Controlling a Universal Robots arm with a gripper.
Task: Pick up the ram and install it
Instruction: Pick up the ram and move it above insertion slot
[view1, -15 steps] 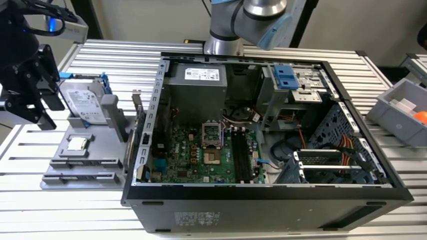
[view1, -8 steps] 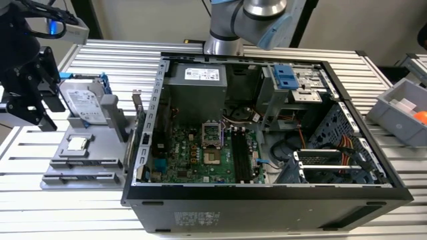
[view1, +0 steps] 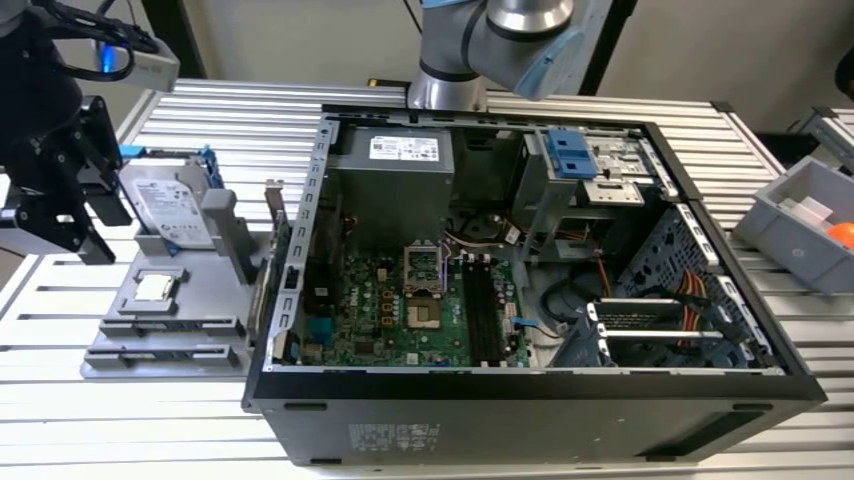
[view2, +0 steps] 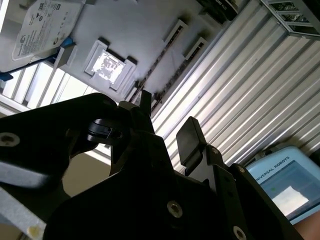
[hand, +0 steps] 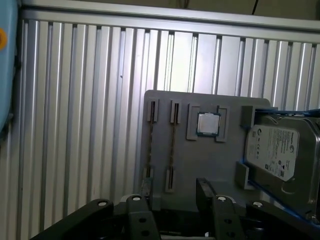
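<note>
In both wrist views a thin strip stands on edge between end clips on the grey fixture (hand: 200, 165); it looks like the ram (hand: 172, 145) (view2: 155, 70), seen edge-on. My black gripper (hand: 175, 192) (view2: 167, 122) hovers above that end of the fixture, open, with nothing between its fingers. In the exterior view the gripper (view1: 94, 235) hangs at the exterior view's far left, above and beside the fixture (view1: 187, 320). The open computer case (view1: 534, 385) lies to the exterior view's right, its long black motherboard slots (view1: 481, 315) beside the processor socket.
On the fixture also sit a silver hard drive in a blue frame (view1: 171, 205) (hand: 277, 150) and a small square silver chip (view1: 156, 288) (hand: 207, 122). A grey bin (view1: 801, 225) stands at the exterior view's right edge. The table is ribbed aluminium (view1: 134, 420).
</note>
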